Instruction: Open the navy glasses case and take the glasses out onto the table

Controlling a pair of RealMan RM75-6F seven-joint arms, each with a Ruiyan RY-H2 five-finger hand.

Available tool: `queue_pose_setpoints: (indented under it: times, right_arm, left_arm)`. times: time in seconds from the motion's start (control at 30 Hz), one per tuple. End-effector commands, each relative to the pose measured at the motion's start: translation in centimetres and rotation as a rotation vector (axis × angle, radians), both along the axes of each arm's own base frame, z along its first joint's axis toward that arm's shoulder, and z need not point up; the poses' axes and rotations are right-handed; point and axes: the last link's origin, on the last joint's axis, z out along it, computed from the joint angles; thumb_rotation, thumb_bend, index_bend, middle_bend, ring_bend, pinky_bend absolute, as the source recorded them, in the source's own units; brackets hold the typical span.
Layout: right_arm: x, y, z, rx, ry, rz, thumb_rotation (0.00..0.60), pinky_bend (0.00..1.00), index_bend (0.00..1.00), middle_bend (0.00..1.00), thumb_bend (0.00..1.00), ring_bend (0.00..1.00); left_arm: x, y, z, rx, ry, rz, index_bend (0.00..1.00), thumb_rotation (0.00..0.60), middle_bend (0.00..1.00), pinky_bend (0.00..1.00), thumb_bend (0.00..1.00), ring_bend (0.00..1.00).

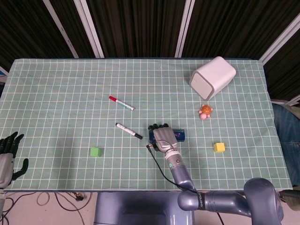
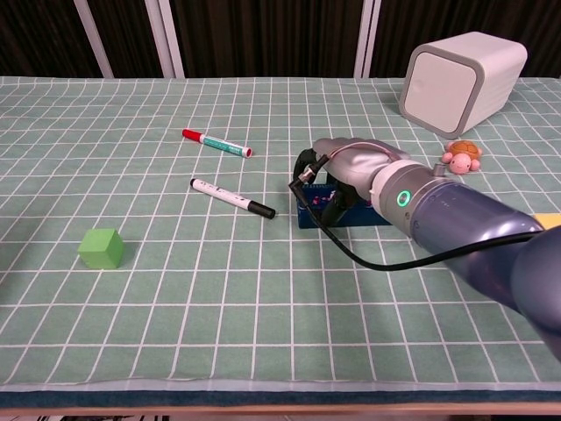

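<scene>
- Head view: the right hand (image 1: 162,136) lies palm-down over the left end of the navy glasses case (image 1: 178,135), its dark fingers (image 1: 157,126) draped across the case's top toward the far side; only the right end of the case shows beside the hand.
- Whether the fingers actually clamp the case or merely rest on it cannot be told from this angle.
- A black-capped marker (image 1: 129,131) lies just to the left of that hand, and a red-capped marker (image 1: 121,103) sits farther off, up and to the left.
- A green cube (image 1: 95,152) rests well to the left of the hand, nearer the table's (image 1: 56,84) front edge.
- To the right of the hand sit a yellow cube (image 1: 219,147) and, farther back, a small toy turtle (image 1: 205,111); a white speaker (image 1: 212,77) stands beyond the turtle.
- The left hand (image 1: 7,157) hangs off the table's left front corner, well apart from everything, fingers spread and holding nothing.
- Chest view: the right hand (image 2: 346,167) arches over the navy glasses case (image 2: 337,210), fingers curled down around its left end and front face, touching it; the case lies flat on the checked cloth with its lid down.
- A black cable (image 2: 351,250) runs from the hand's wrist across the cloth in front of the case.
- The black-capped marker (image 2: 232,197) lies just left of the hand, the red-capped marker (image 2: 216,142) behind it, and the green cube (image 2: 100,248) well to the left.
- The toy turtle (image 2: 460,155) and white speaker (image 2: 462,81) stand behind and to the right of the hand.
</scene>
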Motion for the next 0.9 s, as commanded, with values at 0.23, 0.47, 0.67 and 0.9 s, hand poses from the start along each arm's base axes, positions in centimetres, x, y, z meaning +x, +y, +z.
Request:
queue_pose_setpoints:
  times: [0.23, 0.47, 0.67, 0.9]
  right_arm:
    - [0.38, 0.05, -0.18, -0.001, -0.004, 0.007, 0.6, 0.23, 0.28, 0.26, 0.46, 0.32]
    - [0.49, 0.0, -0.13, -0.001, -0.002, 0.007, 0.6, 0.23, 0.28, 0.26, 0.47, 0.32]
    - [0.48, 0.0, -0.1, 0.001, 0.0, 0.006, 0.6, 0.23, 0.29, 0.27, 0.47, 0.32]
    - [0.43, -0.03, -0.21, 0.0, 0.004, 0.008, 0.6, 0.23, 0.29, 0.27, 0.54, 0.36]
  left_arm:
    - [0.0, 0.01, 0.01, 0.0, 0.0, 0.001, 0.05, 0.6, 0.0, 0.0, 0.46, 0.0]
    - [-0.04, 0.01, 0.04, -0.001, 0.001, 0.002, 0.05, 0.6, 0.0, 0.0, 0.46, 0.0]
    - [-0.05, -0.01, 0.02, -0.004, 0.002, 0.006, 0.05, 0.6, 0.0, 0.0, 0.46, 0.0]
    - [-0.06, 0.0, 0.06, -0.003, 0.002, 0.008, 0.05, 0.6, 0.0, 0.0, 0.46, 0.0]
